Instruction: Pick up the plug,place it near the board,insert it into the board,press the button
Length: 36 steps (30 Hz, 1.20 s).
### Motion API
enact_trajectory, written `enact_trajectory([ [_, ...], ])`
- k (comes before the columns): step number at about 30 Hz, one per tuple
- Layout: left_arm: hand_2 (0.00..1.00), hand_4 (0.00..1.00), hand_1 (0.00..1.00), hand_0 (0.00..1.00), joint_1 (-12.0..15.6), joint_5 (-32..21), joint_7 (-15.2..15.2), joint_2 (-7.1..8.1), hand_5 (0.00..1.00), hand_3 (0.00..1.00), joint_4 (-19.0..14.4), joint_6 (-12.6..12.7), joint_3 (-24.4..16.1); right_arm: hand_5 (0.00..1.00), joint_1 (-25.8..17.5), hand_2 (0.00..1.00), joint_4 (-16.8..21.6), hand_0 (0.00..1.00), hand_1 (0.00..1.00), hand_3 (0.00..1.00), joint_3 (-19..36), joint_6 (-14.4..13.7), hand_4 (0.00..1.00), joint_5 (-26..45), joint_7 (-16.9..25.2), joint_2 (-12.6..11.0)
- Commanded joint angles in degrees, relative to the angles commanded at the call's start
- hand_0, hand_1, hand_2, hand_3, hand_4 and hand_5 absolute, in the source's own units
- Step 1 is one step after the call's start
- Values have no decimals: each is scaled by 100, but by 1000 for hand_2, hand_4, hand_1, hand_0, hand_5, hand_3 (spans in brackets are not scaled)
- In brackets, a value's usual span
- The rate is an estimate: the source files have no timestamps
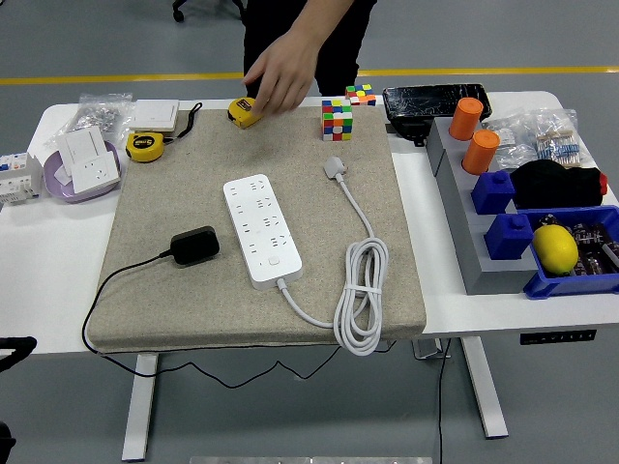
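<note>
The black plug [193,246] lies on the beige mat [155,208], left of the white power strip [261,229], its black cable trailing off the mat's left front corner. The strip lies lengthwise mid-mat, with its button [275,259] near the front end. Its own white cord [360,295] is coiled at the front right and ends in a white plug [335,166]. Only a black tip of my left arm [12,348] shows at the lower left edge; neither hand is visible. A person's hand [280,75] reaches down over a yellow tape measure [246,112] at the mat's far edge.
A second yellow tape measure [143,145], a purple dish with a white socket [85,164] and bags sit at the left. Colour cubes [337,119] stand at the back. Grey and blue bins [503,232] with orange cups, a lemon and parts fill the right.
</note>
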Motion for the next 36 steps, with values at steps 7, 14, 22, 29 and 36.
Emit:
enact_trajectory([
  [7, 909, 998, 963, 918, 32, 155, 41, 0, 982, 894, -3, -21, 3, 998, 0, 815, 0, 918, 871, 795, -15, 7, 998, -9, -7, -13],
  [14, 911, 998, 963, 919, 7, 305, 69, 0, 985, 896, -16, -40, -6, 998, 5, 814, 0, 918, 870, 794, -18, 8, 998, 6, -6, -12],
  [22, 910, 998, 964, 921, -10, 372, 89, 0, 985, 895, -10, -63, -35, 998, 14, 814, 0, 919, 870, 794, -11, 8, 998, 18, -6, -4],
  [29, 913, 998, 964, 923, -3, 602, 117, 0, 982, 894, 2, -93, -18, 998, 21, 813, 0, 918, 869, 794, -4, 6, 998, 25, 2, -1],
  [36, 897, 998, 962, 925, -3, 818, 126, 0, 941, 877, 3, -106, -33, 998, 13, 813, 0, 918, 868, 794, 8, 5, 998, 29, 6, 16],
])
